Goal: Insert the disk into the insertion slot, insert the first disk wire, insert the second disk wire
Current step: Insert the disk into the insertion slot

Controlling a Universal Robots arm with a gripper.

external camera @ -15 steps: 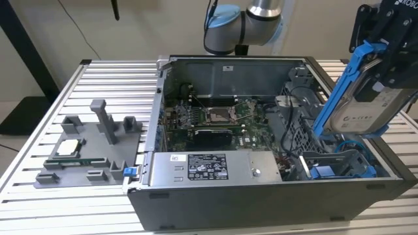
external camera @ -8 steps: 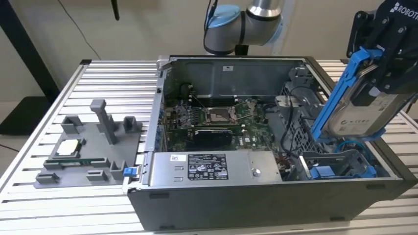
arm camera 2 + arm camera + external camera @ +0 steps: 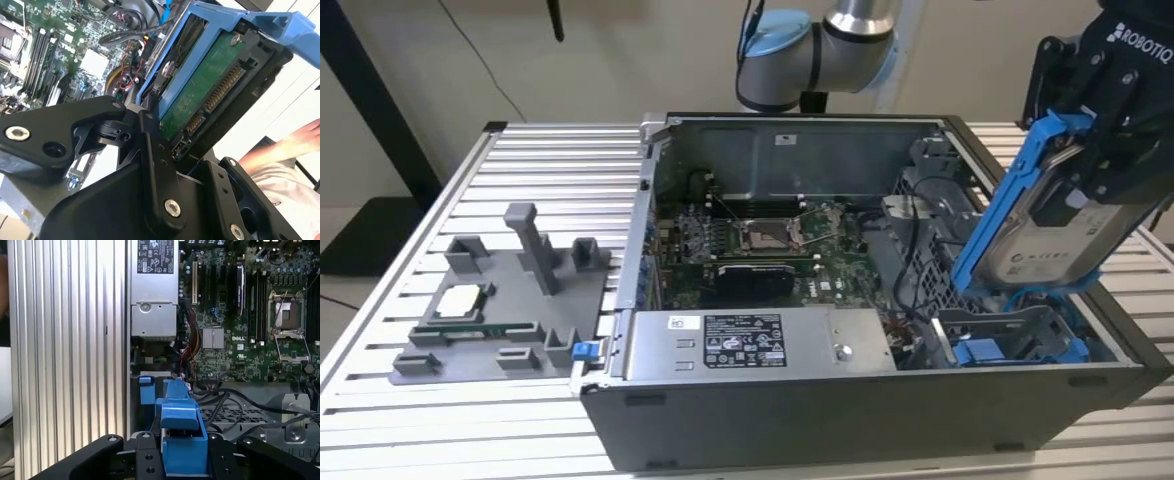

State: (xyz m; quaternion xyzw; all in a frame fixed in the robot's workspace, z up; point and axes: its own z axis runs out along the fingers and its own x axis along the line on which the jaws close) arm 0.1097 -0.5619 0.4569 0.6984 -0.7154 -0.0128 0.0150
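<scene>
Gripper (image 3: 1094,165): clamped on the disk (image 3: 1034,240), gripping its blue frame; in the second wrist view the fingers (image 3: 150,145) pinch one end.
Disk position: in the air, tilted steeply, lower end just above the drive bay (image 3: 1014,335) at the exterior view's right end of the case (image 3: 854,420). Not seated.
Risk, tilt: my read is that a frame corner could catch the bay wall and jam or twist in the grip.
Risk, cables (image 3: 225,400): they lie beside the bay and could get pinched under the disk.
Risk, connector (image 3: 220,92): it is exposed, so a knock could damage it.
Case contents: motherboard (image 3: 761,245), power supply box (image 3: 747,345), cables, bay.
Bay contents: blue plastic parts; can't tell if the slot is free.
Tray (image 3: 520,345): grey, on the table, with a chip (image 3: 460,300) in it.
</scene>
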